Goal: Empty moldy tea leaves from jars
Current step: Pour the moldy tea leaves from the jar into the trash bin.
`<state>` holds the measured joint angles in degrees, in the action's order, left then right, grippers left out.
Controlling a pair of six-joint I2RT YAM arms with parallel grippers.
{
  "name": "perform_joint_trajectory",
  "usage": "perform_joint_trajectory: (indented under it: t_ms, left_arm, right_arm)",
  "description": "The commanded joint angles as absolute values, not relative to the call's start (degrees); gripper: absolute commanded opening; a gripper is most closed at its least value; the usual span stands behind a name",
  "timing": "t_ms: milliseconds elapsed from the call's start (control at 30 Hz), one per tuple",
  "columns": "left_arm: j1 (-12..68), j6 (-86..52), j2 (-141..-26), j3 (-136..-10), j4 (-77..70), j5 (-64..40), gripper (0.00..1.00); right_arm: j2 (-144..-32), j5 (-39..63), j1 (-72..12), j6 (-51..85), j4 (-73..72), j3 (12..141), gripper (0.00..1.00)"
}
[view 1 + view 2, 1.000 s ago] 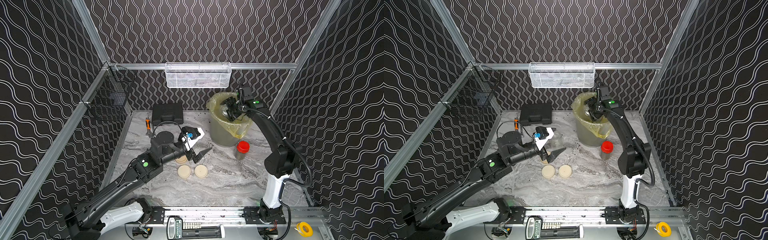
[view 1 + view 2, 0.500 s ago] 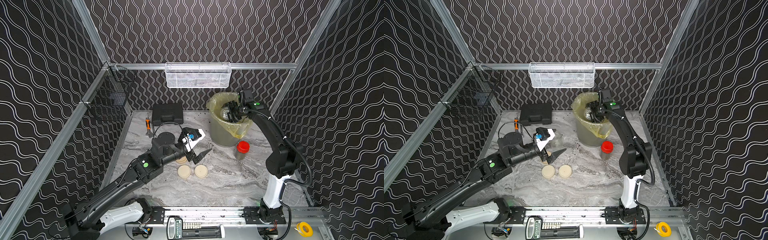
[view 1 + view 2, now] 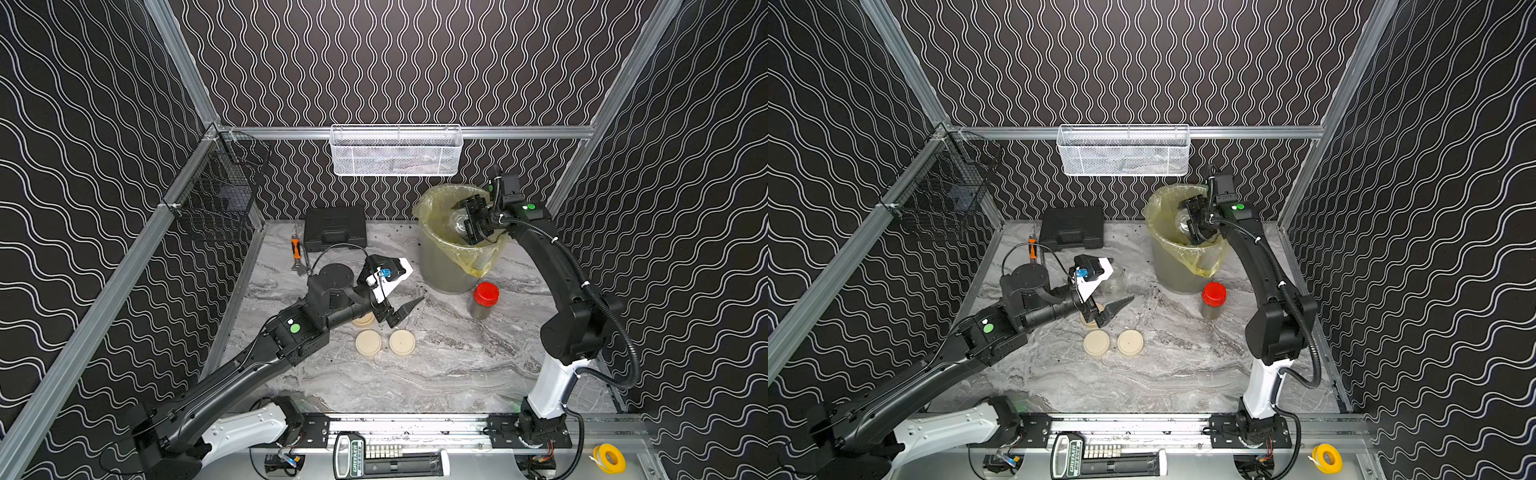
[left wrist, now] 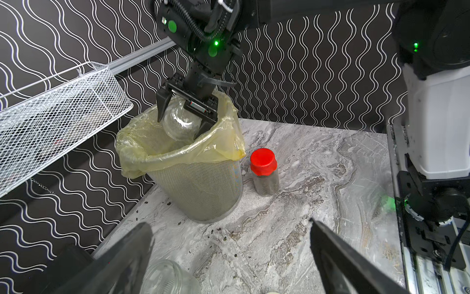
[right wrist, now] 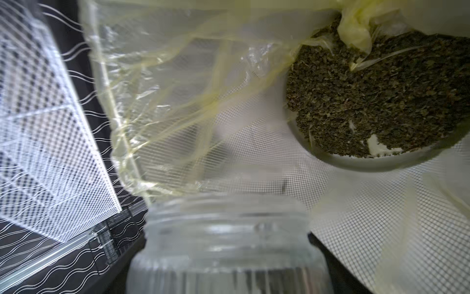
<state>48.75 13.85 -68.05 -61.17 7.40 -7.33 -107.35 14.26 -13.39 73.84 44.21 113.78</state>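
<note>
Grip showed plainly in both top views: your right gripper [image 3: 466, 224] was clamped on a clear jar [image 3: 458, 222]. The jar was tipped mouth-down inside the rim of the bucket [image 3: 446, 270], which is lined with a yellow bag [image 3: 436, 203], upper right of centre. Just below the bucket in the frame stood the red-lidded jar [image 3: 483, 300], upright and capped. Near centre, your left gripper [image 3: 394, 312] had its fingers spread wide with nothing between them. It was over one of three cream lids [image 3: 368, 343] lying on the marble table [image 3: 436, 374]. A top view caught an open jar [image 3: 1116, 282] just beyond it.

From the left wrist, you saw that gripper's fingers [image 4: 122, 254] far apart, with the open jar [image 4: 167, 277] beside one of them. Tea leaves [image 4: 265, 184] showed dark through the red-lidded jar's glass, and loose specks dotted the table near the bucket. The right gripper [image 4: 180, 126] pinched the clear jar by its sides, base toward the camera.

From the right wrist, the clear jar [image 5: 226, 241] pointed its mouth into the bag and looked empty. Tea leaves [image 5: 381, 101] lay heaped at the bucket's bottom.
</note>
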Motion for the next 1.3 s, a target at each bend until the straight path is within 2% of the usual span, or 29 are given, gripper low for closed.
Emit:
perform_joint_trajectory:
  t_ms: [0, 67, 233, 433, 733, 833, 933, 1033, 1167, 1267]
  left_arm:
    - [48.8, 14.4, -68.4, -61.6, 6.2, -6.8, 0.99]
    - [48.8, 14.4, -68.4, -61.5, 6.2, -6.8, 0.99]
    - [48.8, 14.3, -68.4, -61.5, 6.2, -6.8, 0.99]
    - [48.8, 14.3, -68.3, -61.6, 6.2, -6.8, 0.99]
    - [48.8, 14.6, -67.9, -61.5, 6.2, -6.7, 0.99]
    - [48.8, 14.4, -68.1, -61.7, 6.4, -7.0, 0.99]
    - [48.8, 13.0, -68.2, -61.9, 6.6, -6.3, 0.99]
    - [47.9, 7.9, -69.1, -63.8, 7.1, -7.2, 0.99]
    - [42.5, -8.7, -70.7, -67.6, 4.9, -13.1, 0.99]
    - [39.7, -22.2, -73.3, -70.4, 1.6, -16.2, 0.99]
  right_arm:
    - [-105.6, 13.7, -13.4, 74.2, 44.4, 115.5, 0.0]
    - [-103.6, 13.4, -13.4, 75.0, 42.7, 114.3, 0.01]
    - [-98.3, 13.8, -13.4, 78.7, 30.8, 99.9, 0.0]
    - [-108.4, 18.9, -12.2, 75.5, 44.7, 109.9, 0.0]
    - [-109.1, 13.6, -12.2, 74.8, 43.7, 110.2, 0.0]
    - [-109.1, 11.8, -12.7, 67.0, 43.5, 112.5, 0.0]
    - [-106.3, 4.4, -13.0, 57.0, 44.3, 113.6, 0.0]
    - [-101.3, 0.9, -13.0, 45.9, 37.2, 107.7, 0.0]
    - [-90.9, 7.1, -12.7, 27.9, 20.0, 94.0, 0.0]
    - [-82.8, 12.0, -12.3, 19.8, 7.6, 83.7, 0.0]
